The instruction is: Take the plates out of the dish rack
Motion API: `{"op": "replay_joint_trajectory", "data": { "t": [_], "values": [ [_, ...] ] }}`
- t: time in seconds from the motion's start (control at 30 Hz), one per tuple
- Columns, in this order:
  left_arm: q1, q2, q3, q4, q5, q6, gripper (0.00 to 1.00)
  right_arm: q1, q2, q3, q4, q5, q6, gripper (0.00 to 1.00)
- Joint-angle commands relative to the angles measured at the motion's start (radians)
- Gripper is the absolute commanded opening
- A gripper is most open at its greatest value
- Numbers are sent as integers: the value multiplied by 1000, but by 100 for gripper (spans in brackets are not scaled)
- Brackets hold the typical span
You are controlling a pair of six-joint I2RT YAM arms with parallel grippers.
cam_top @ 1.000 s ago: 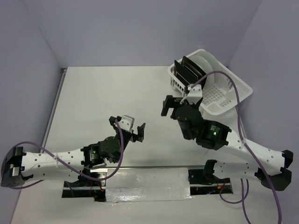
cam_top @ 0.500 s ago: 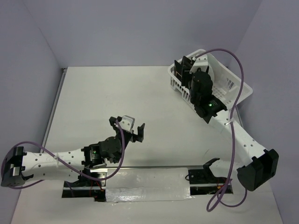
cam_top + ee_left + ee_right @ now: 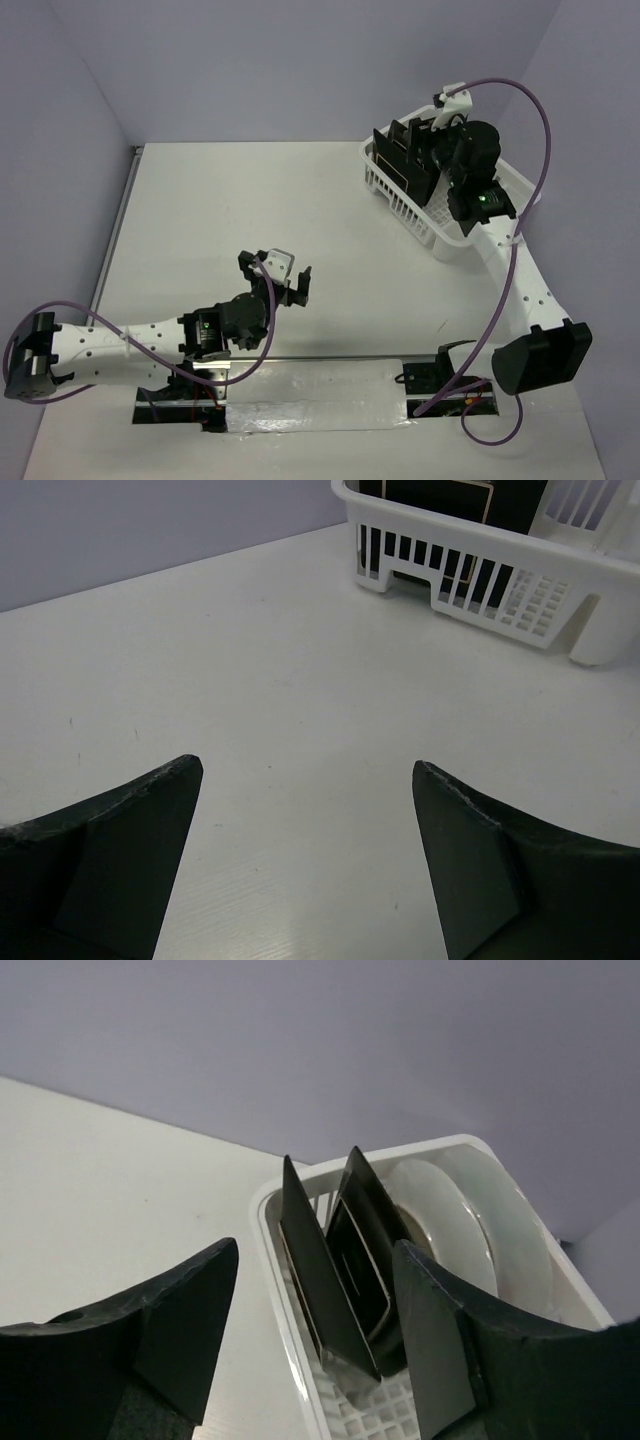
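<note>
The white dish rack [image 3: 412, 212] stands at the far right of the table. Two square black plates [image 3: 392, 160] stand upright at its left end. In the right wrist view the black plates [image 3: 315, 1280] stand side by side, with two round white-backed plates [image 3: 445, 1220] behind them. My right gripper [image 3: 432, 140] is open and empty above the rack, its jaws standing either side of the black plates [image 3: 316, 1244] without touching them. My left gripper [image 3: 277, 268] is open and empty over the bare table near the middle [image 3: 306, 763]. The round plates are mostly hidden by my right arm in the top view.
The rack's slotted side [image 3: 480, 575] shows far ahead of the left gripper. Purple walls close in the table at the back and both sides. The right arm's purple cable [image 3: 535, 130] loops above the rack.
My right arm has swung from the table's middle up and back over the rack, its open gripper now above the black plates. The left arm has barely moved.
</note>
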Motion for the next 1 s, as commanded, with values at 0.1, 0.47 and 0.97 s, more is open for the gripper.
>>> {"op": "replay_joint_trajectory", "data": {
  "t": [0.1,0.47,0.97],
  "values": [
    [-7,-8,27,45,-6,-13,99,-21,107,37,17,-225,-54,60],
    [-13,32,59,7,-24,-13,97,-73,307,287,-192,-319,-103,64],
    [-16,87,84,-1,13,-24,98,-165,543,543,-521,-579,-274,51]
  ]
}}
